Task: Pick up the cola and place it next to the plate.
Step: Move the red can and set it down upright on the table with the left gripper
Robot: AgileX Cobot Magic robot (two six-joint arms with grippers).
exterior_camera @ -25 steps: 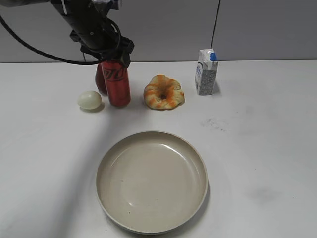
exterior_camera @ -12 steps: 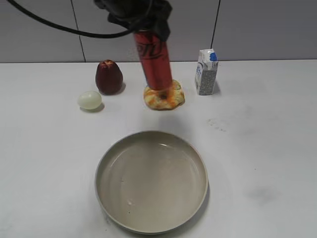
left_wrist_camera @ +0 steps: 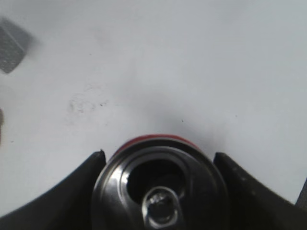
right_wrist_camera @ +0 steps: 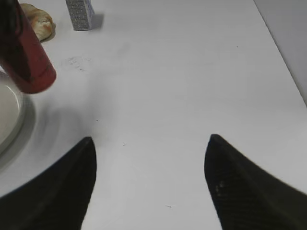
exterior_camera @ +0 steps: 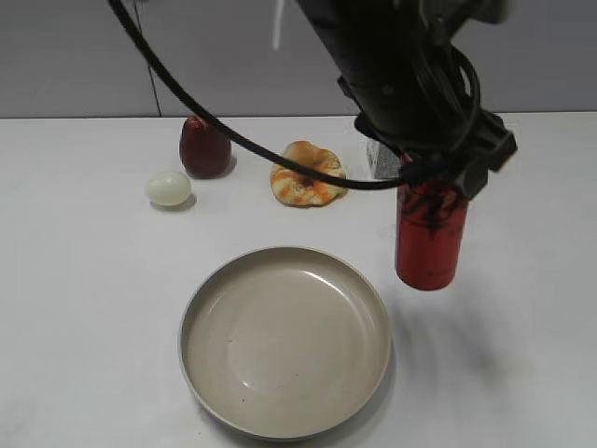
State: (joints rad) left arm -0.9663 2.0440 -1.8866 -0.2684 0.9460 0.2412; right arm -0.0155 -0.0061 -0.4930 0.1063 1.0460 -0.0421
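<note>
The left tool (left_wrist_camera: 158, 160) is clamped on the cola (exterior_camera: 430, 238), holding it upright above the desk (exterior_camera: 522, 280), just right of the plate (exterior_camera: 285, 342). The right tool (right_wrist_camera: 149, 165) hangs with fingers apart over bare desk.

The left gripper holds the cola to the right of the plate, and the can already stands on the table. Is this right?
Not quite. The left gripper does hold the cola to the right of the plate, but the can does not stand on the table. The exterior view shows it in the air, its shadow lying apart below it.
</note>
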